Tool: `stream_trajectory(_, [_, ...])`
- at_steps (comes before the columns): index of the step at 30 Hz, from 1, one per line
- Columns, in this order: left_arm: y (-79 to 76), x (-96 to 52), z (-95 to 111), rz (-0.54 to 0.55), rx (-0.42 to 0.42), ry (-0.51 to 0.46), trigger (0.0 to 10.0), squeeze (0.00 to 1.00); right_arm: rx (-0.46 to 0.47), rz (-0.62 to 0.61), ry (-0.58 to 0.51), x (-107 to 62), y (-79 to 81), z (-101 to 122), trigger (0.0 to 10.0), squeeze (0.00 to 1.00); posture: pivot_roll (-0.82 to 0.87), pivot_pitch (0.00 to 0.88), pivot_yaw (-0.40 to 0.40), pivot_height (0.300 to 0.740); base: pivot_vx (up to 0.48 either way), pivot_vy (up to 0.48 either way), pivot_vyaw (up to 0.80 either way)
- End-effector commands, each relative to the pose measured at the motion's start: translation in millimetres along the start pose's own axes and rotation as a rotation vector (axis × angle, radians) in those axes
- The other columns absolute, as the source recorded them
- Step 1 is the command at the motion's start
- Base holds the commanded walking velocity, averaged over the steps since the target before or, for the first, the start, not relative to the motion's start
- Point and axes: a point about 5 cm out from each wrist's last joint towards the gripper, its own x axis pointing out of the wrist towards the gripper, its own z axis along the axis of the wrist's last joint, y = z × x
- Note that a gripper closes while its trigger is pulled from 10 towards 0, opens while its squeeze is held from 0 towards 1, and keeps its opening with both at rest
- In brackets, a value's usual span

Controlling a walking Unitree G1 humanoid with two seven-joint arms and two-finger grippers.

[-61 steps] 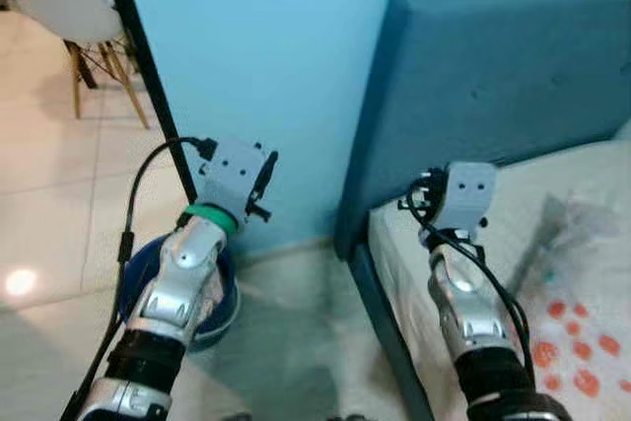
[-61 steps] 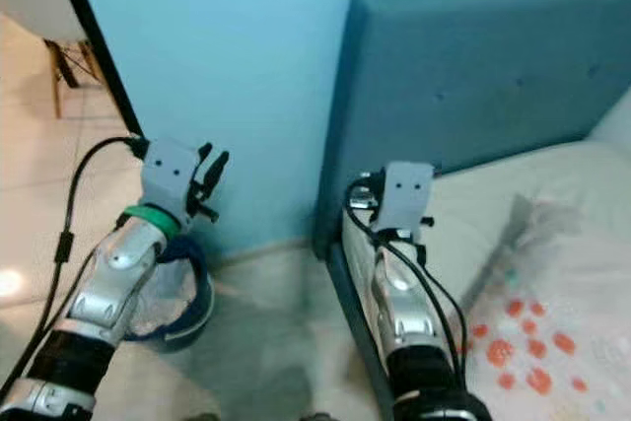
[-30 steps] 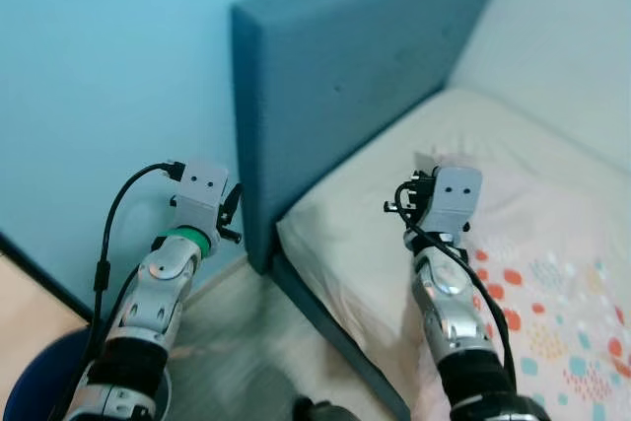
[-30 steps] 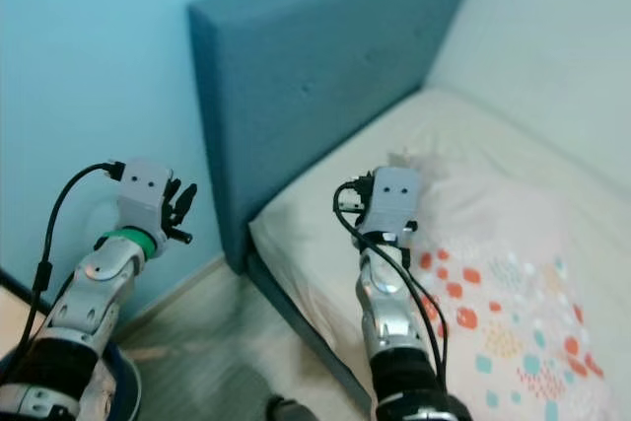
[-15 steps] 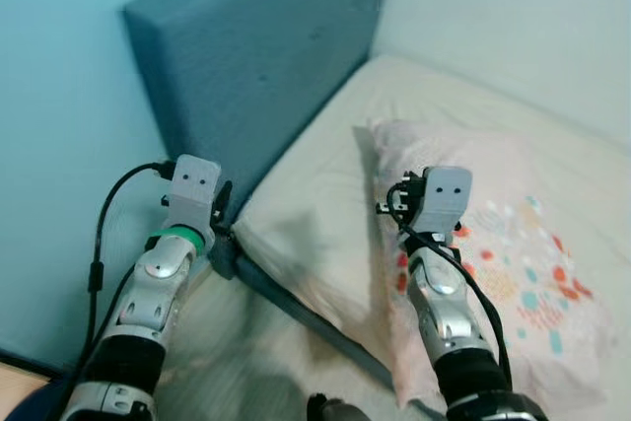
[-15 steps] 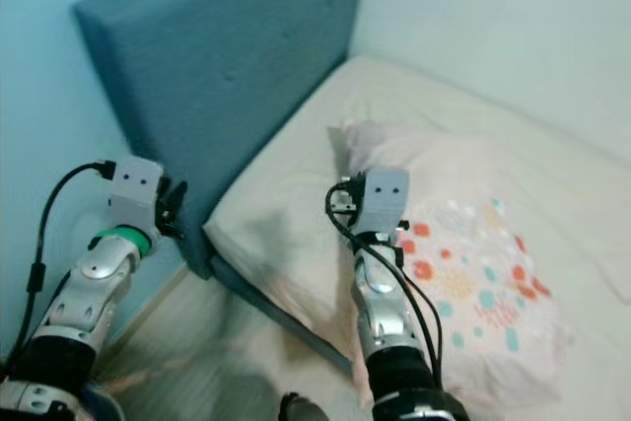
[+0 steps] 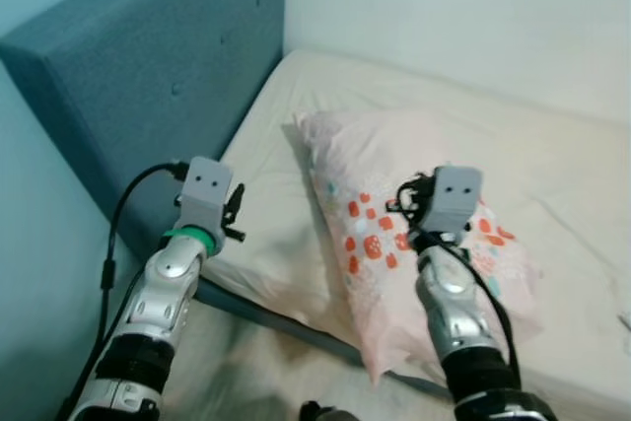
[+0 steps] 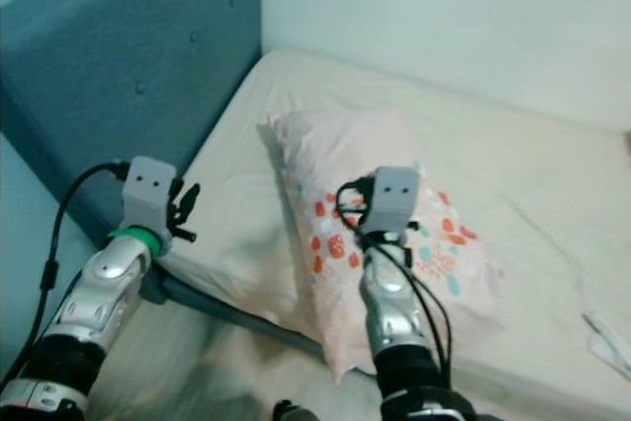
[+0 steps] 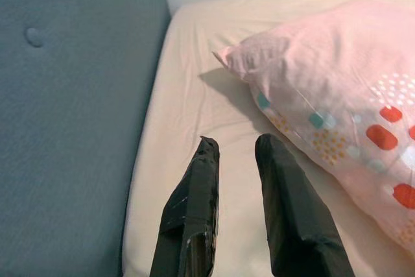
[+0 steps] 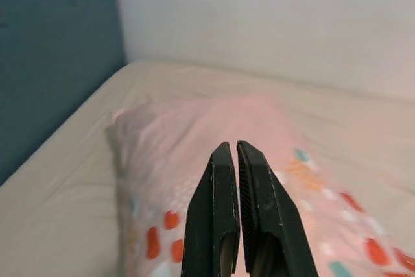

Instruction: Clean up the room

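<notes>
Swinging right from the wall, the camera now faces the bed (image 7: 552, 175), where the pillow (image 7: 394, 244) lies untouched, left claw (image 9: 237, 147) slightly open and right claw (image 10: 232, 150) closed, both empty.

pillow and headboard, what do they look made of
Pillow: soft woven fabric, likely cotton, matte pale pink with printed red and teal spots; it puckers at the corner and sags over the mattress edge. Headboard: padded upholstery in matte blue-teal cloth, going by the button tufts dimpling its face; what lies underneath cannot be told.
</notes>
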Motion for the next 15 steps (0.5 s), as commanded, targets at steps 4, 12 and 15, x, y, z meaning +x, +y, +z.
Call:
stream_trajectory(4, [-0.5,-2.8,-8.6,0.004,-0.001,0.03,10.0,0.0,0.01,0.003,0.016,-3.3,2.5,-4.8,10.0,0.0,0.05,0.05,0.041,0.74,0.0,0.0,-0.78])
stream_trajectory(12, [-0.5,-2.8,-9.6,0.005,0.0,0.032,10.0,0.0,0.009,0.002,0.016,-3.6,2.0,-4.9,10.0,0.0,0.04,0.053,0.041,0.74,0.0,0.0,-0.78])
stream_trajectory(15, [-0.8,-2.6,-9.6,0.006,0.0,0.031,10.0,0.0,0.009,0.002,0.016,-3.4,1.6,-4.9,10.0,0.0,0.05,0.054,0.04,0.74,0.0,0.0,-0.78])
